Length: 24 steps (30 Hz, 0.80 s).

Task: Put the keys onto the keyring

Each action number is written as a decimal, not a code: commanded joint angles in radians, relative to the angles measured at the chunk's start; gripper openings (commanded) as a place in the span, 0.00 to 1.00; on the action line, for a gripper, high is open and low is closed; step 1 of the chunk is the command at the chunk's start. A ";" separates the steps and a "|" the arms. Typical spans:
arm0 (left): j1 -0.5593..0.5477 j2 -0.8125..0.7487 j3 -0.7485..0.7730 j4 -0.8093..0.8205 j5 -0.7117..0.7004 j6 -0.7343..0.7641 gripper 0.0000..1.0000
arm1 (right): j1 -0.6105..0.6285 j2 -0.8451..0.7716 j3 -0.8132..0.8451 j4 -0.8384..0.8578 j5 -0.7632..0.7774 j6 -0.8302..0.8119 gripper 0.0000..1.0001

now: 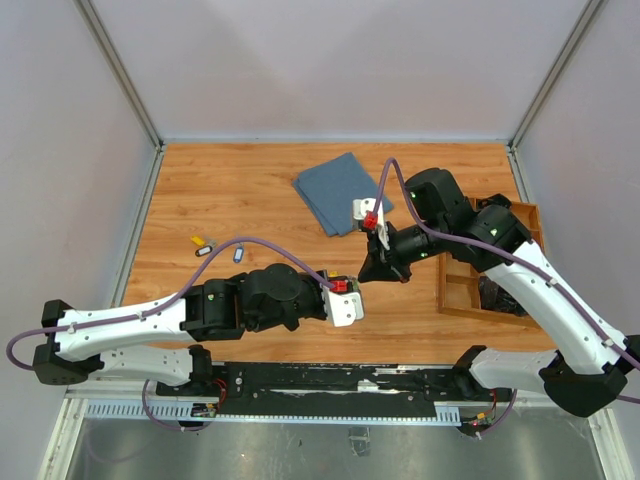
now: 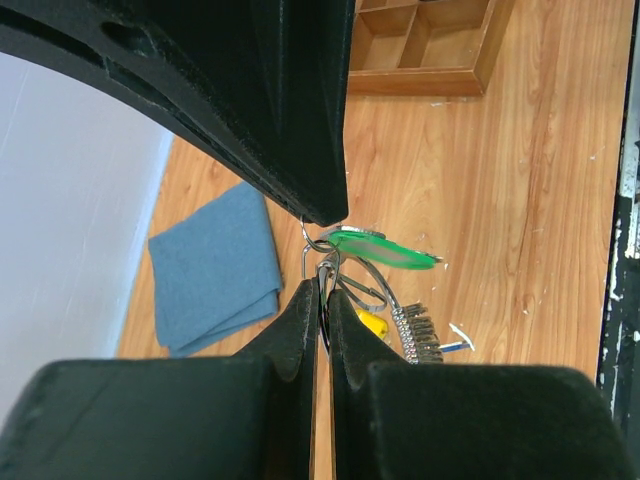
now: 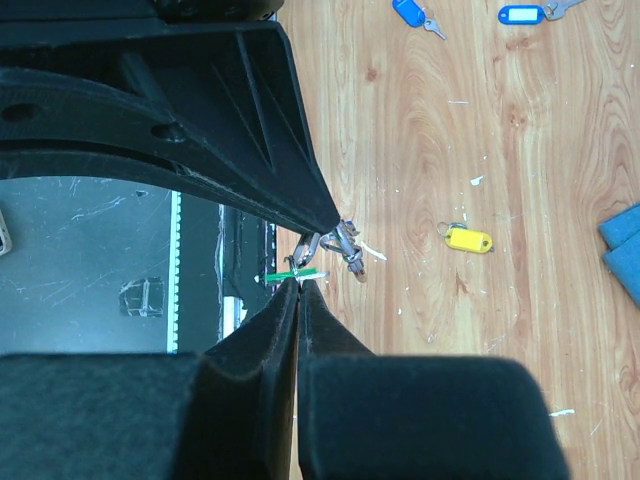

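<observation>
Both grippers meet above the table's middle. My left gripper (image 2: 325, 285) is shut on the thin silver keyring (image 2: 352, 278), whose short chain bit (image 2: 415, 335) hangs to the right. My right gripper (image 3: 300, 284) is shut on the key with the green tag (image 3: 290, 274), pressed against the ring. In the left wrist view that green tag (image 2: 385, 250) lies flat beside the right finger's tip. A yellow-tagged key (image 3: 468, 238) lies on the wood below. More keys (image 1: 205, 247) lie at the table's left, two of them blue-tagged (image 3: 520, 14).
A folded blue cloth (image 1: 340, 190) lies at the back centre. A wooden compartment tray (image 1: 490, 275) stands at the right, partly under the right arm. The table's front rail (image 1: 330, 380) runs along the near edge.
</observation>
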 commanded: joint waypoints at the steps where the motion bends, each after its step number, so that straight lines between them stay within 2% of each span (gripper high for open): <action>1: 0.002 0.003 0.015 0.037 0.010 0.000 0.00 | 0.016 -0.013 -0.014 0.035 0.041 0.028 0.01; 24: 0.002 0.006 0.020 0.044 0.019 -0.005 0.00 | 0.015 -0.039 -0.045 0.114 0.105 0.058 0.01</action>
